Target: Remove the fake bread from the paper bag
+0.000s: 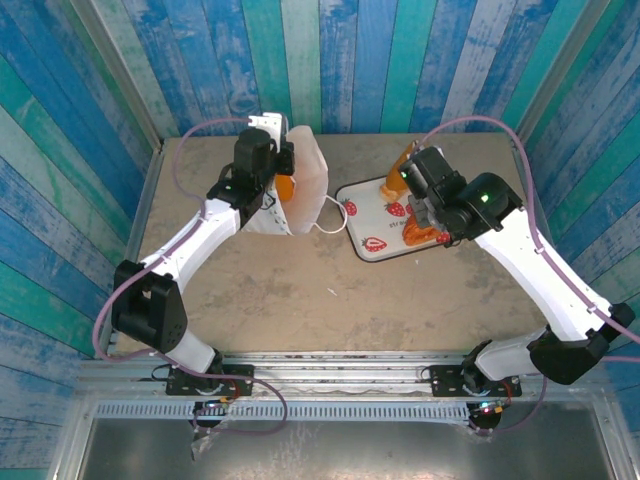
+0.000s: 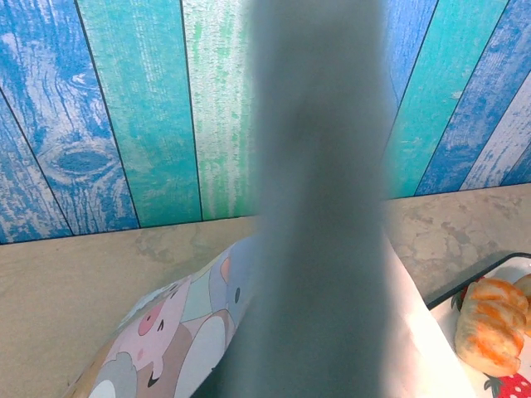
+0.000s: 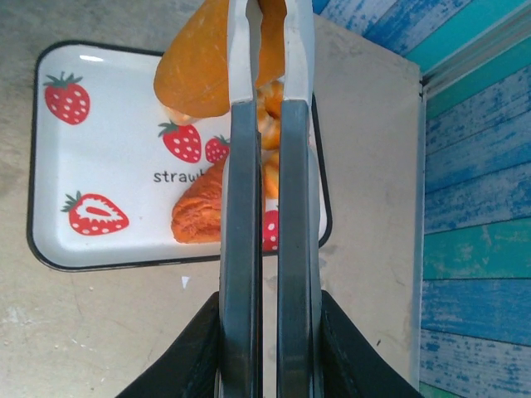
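Orange bread (image 3: 195, 70) half-hidden by right hand (image 3: 267, 25)

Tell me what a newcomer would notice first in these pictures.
Probably the bright blue and teal plank walls boxing in the table. Next, right of centre, comes the white strawberry-printed tray with golden pastries on it, and the right tool pinching an orange loaf over its far side. At the back left stands the white paper bag, with the left arm at its mouth.
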Motion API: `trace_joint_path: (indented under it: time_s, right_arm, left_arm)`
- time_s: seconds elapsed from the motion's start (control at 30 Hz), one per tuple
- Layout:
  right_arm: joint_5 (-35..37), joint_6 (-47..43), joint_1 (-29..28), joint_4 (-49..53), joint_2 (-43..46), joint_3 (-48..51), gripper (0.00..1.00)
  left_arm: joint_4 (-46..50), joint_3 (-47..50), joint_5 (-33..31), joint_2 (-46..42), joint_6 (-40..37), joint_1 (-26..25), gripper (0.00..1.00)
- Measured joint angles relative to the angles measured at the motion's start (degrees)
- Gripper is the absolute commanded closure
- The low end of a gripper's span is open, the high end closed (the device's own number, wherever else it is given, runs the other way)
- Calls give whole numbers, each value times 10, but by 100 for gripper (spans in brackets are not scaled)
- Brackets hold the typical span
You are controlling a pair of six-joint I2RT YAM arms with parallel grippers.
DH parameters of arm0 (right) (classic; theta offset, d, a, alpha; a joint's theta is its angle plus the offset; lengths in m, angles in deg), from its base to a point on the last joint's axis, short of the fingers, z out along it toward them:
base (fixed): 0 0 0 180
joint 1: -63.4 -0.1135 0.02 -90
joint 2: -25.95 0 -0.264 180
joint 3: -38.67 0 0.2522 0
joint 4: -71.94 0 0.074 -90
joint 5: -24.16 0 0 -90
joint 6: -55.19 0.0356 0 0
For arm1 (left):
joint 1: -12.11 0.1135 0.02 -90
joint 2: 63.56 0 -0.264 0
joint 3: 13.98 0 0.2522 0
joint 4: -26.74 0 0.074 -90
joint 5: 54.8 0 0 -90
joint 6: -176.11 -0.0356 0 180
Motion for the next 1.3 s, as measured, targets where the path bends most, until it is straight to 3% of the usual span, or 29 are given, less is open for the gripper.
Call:
trace_joint_path:
  time_s: [1.3]
  right_arm:
    - [100,-23,38,-15,-141,5,99]
  left_arm:
    - [-3,4,17,0,8,0,100]
